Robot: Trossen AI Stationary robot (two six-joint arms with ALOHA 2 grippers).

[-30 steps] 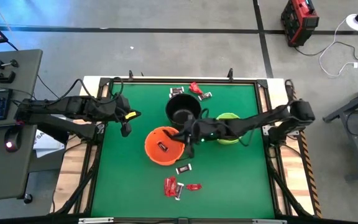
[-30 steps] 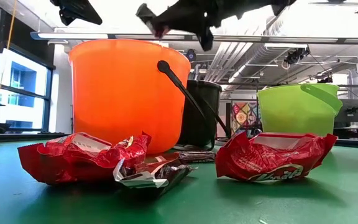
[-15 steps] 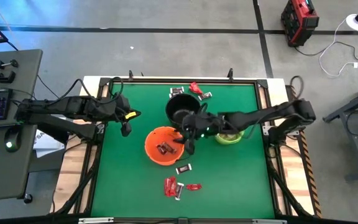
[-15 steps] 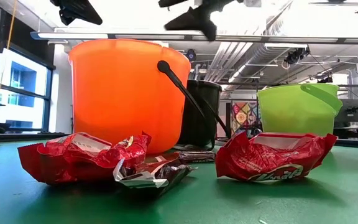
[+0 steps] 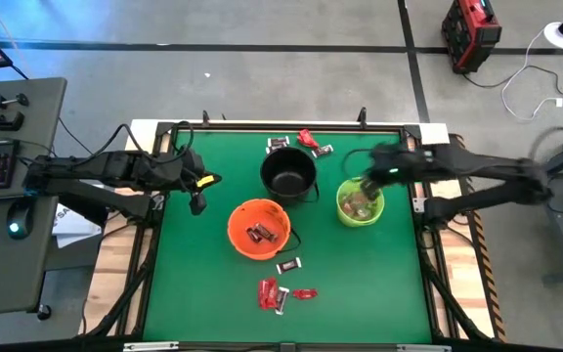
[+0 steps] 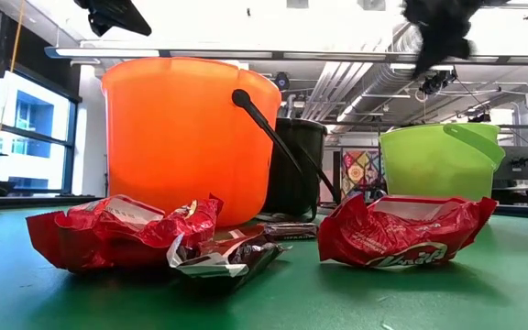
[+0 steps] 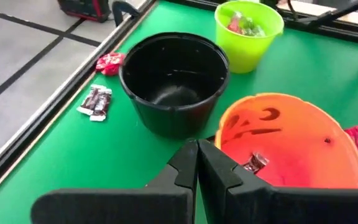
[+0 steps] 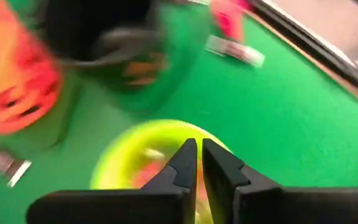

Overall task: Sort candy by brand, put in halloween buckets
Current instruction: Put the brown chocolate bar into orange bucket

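Three halloween buckets stand upright mid-table: black [image 5: 288,174], orange [image 5: 259,228] and lime green [image 5: 361,202]. Dark candy [image 5: 262,233] lies in the orange bucket, and mixed candy [image 7: 244,25] in the lime one. Loose candy lies near the front edge [image 5: 280,291], beside the orange bucket [image 5: 289,264] and at the far edge [image 5: 306,144]. My right gripper [image 8: 199,163] hangs shut and empty above the lime bucket's far right rim. Left of the buckets, my left gripper [image 7: 197,163] hovers shut and empty.
In the low view, red wrappers [image 6: 122,229] [image 6: 401,234] and a dark silver one [image 6: 227,257] lie nearest the front edge. Black rails [image 5: 423,210] run along the table's sides. Bare green mat lies at the front left and front right.
My right gripper has moved away from over the orange bucket and swung fast toward the table's right edge, tipping downward, and now hangs over the lime bucket. One more dark candy lies in the orange bucket than a second ago. My left gripper has kept still.
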